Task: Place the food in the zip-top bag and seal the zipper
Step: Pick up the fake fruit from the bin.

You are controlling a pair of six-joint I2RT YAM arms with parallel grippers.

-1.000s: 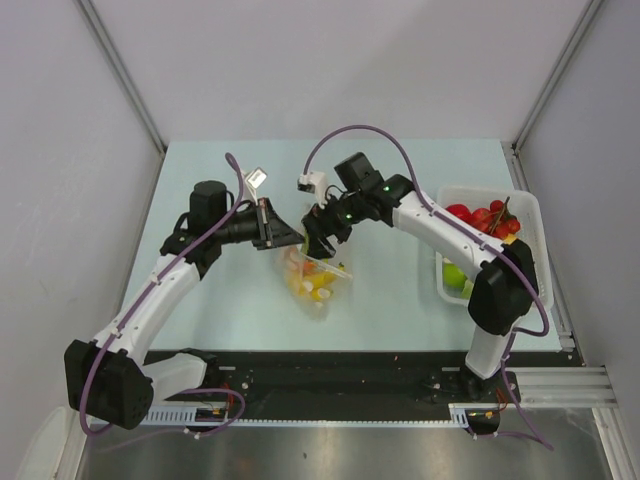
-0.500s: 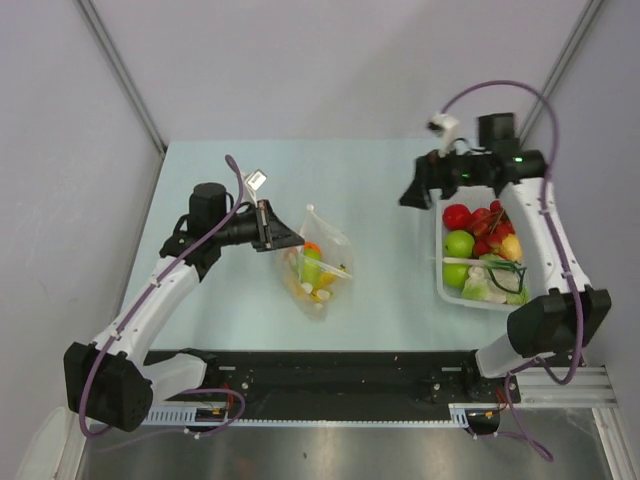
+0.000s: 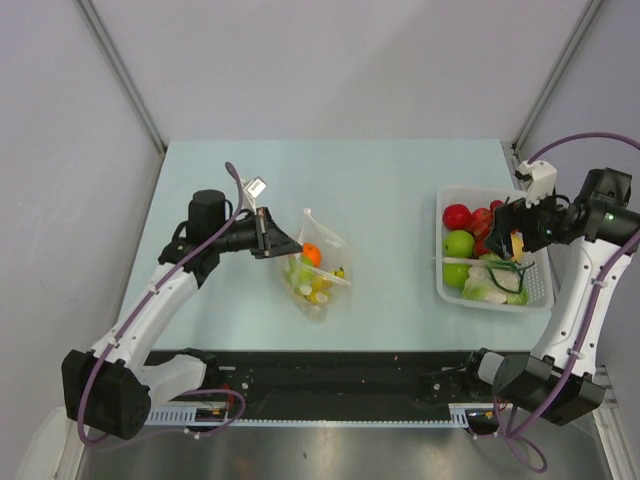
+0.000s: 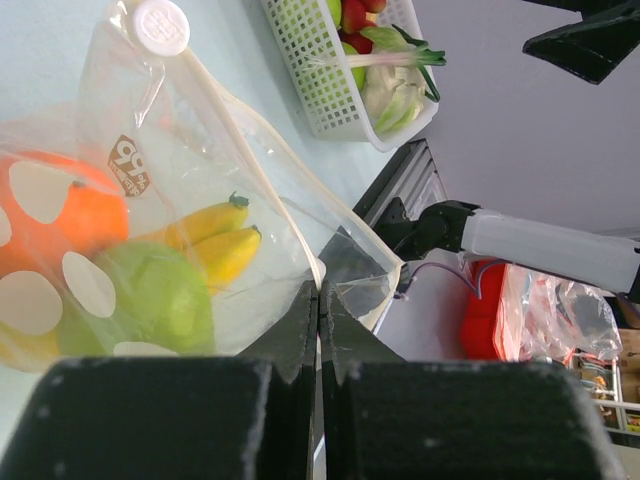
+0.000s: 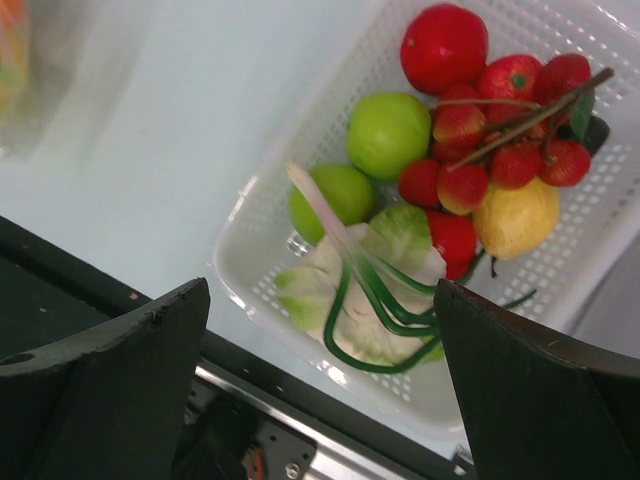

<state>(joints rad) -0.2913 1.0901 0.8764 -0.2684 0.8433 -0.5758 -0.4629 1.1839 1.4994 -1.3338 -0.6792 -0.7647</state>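
Left gripper (image 4: 318, 300) clenched on the zip-top bag's (image 4: 270, 215) edge; right gripper (image 3: 512, 232), spread empty, partly hides the basket's (image 3: 444, 285) food (image 3: 459, 243) from above.

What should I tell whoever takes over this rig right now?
Left hand: shut on the edge of the zip-top bag.
Right hand: open and empty, over the white basket.
Done: an orange, bananas and a green fruit are in the bag.
Left: move the remaining food from the basket to the bag, then seal the zipper.
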